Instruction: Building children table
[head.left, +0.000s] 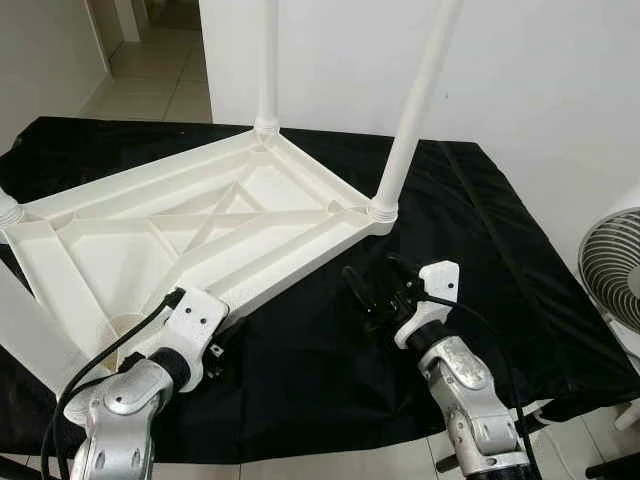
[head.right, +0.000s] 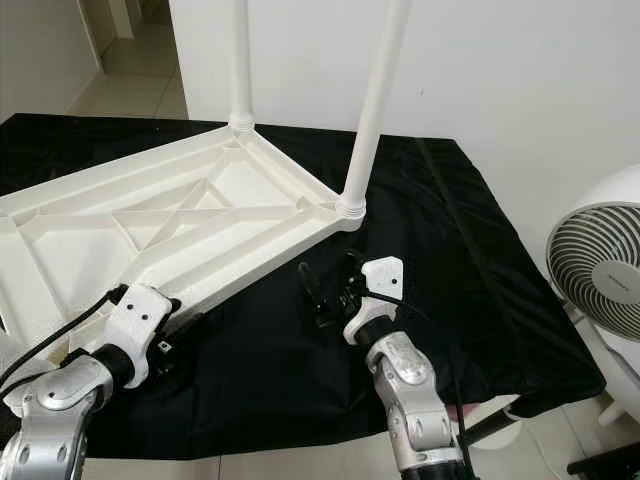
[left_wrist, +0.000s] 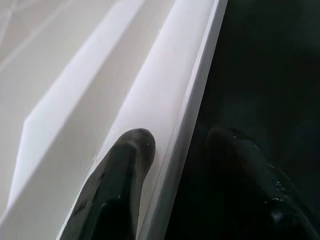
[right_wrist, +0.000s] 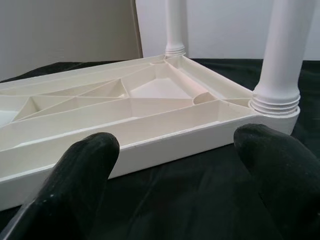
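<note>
Already the table top (head.left: 200, 240) lies upside down on a black cloth (head.left: 480, 260) spread over a work table, its ribbed white underside facing up and crossed by diagonal braces. Two white legs stand screwed into the corner sockets on its far and right side: one at the far corner (head.left: 266, 60) and one at the right corner (head.left: 415, 100), each ending in a ringed collar where it meets the top. At the left edge another collar (head.left: 8, 208) shows at a corner, and a white bar (head.left: 35, 340) crosses the near left, but whether those are fitted legs cannot be told. So by my reading the build is at least half done, with the near corners yet to be checked or fitted and the table then to be turned upright. The plastic looks smooth, light and stiff, with thin walls between the ribs. The left gripper (left_wrist: 185, 145) sits at the near edge of the top, one finger on the white rim and the other on the cloth side, straddling the rim; whether it is squeezing cannot be told. The right gripper (right_wrist: 175, 150) hovers low over the cloth just near of the right corner, its fingers spread wide and holding nothing. A white fan (head.right: 600, 270) stands well apart on the right, beside the white wall (head.left: 540, 70).
</note>
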